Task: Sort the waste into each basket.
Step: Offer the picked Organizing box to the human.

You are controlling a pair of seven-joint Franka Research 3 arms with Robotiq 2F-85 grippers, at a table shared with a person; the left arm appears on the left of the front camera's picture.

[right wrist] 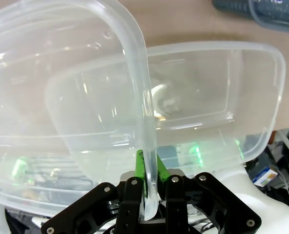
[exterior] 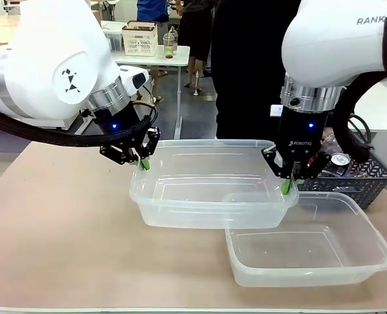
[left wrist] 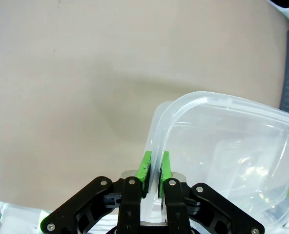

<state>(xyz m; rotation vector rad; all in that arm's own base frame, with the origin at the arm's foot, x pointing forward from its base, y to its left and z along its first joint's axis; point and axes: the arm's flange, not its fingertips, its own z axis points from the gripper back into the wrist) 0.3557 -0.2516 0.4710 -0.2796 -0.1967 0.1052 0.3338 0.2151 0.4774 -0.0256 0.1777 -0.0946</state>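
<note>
On your desk [exterior: 63, 242], the upper tub [exterior: 180, 212] is near the middle. Its near right corner overlaps the far left corner of the lower tub [exterior: 311, 282], which lies toward the desk's near right corner. A dark grey lattice basket [exterior: 370, 182] stands at the right edge. Your left gripper [exterior: 143, 163] pinches the upper tub's left rim, and your right gripper [exterior: 286, 186] pinches its right rim.
</note>
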